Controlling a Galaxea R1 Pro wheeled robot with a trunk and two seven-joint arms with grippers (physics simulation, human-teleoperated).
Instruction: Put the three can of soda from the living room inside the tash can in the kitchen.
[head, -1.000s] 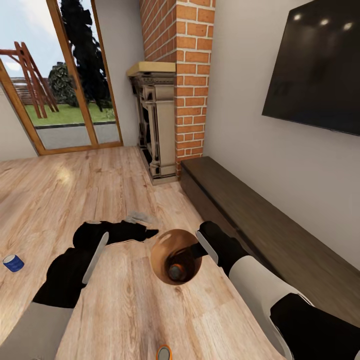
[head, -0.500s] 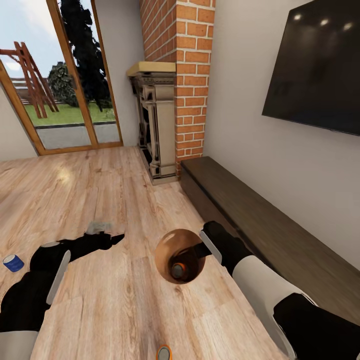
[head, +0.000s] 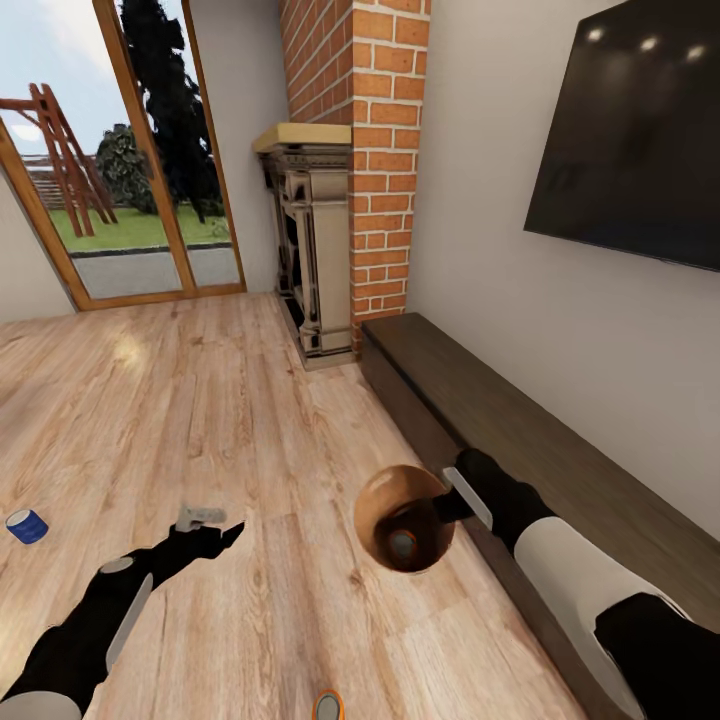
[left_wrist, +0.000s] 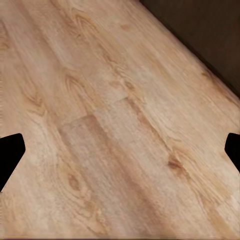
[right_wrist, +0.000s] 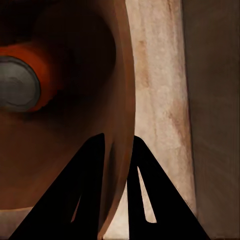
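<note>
Copper tash can (head: 405, 518) w/ one orange can (head: 403, 543) has shifted right, pinched by your right gripper (head: 447, 503) — left gripper (head: 205, 522) pulled back, spread, empty — 2 cans to go

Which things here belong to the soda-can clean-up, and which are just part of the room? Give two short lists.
Belong to the job:
- bin, gripped at its rim by the right gripper
- orange can inside the bin
- blue can on the floor
- second orange can on the floor
- left gripper, open

Just there:
- television
- fireplace
- low bench
</note>
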